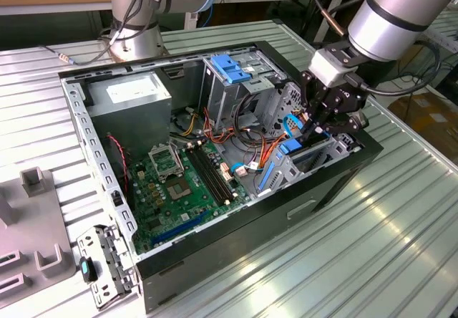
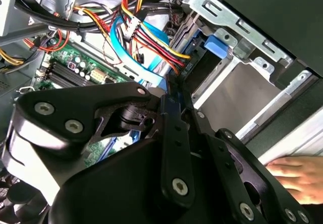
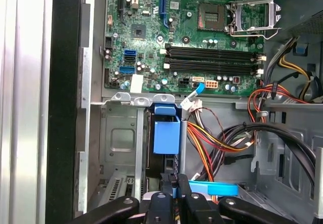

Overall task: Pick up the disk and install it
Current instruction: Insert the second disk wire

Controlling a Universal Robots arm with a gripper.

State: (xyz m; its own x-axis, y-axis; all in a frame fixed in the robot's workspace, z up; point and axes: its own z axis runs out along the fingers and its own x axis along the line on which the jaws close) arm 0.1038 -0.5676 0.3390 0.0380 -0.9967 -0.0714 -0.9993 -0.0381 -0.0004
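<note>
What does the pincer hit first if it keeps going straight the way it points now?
Likely the disk itself: in the first wrist view the pincer points down into the metal bay, with the disk's blue end tab directly ahead of its tips. Depth is unclear, so it may already be touching.

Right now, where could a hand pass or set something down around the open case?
Free: the ribbed table on the exterior view's right of the computer case. Crowded: the bay where the end effector sits at the disk, beside the cable bundle.
</note>
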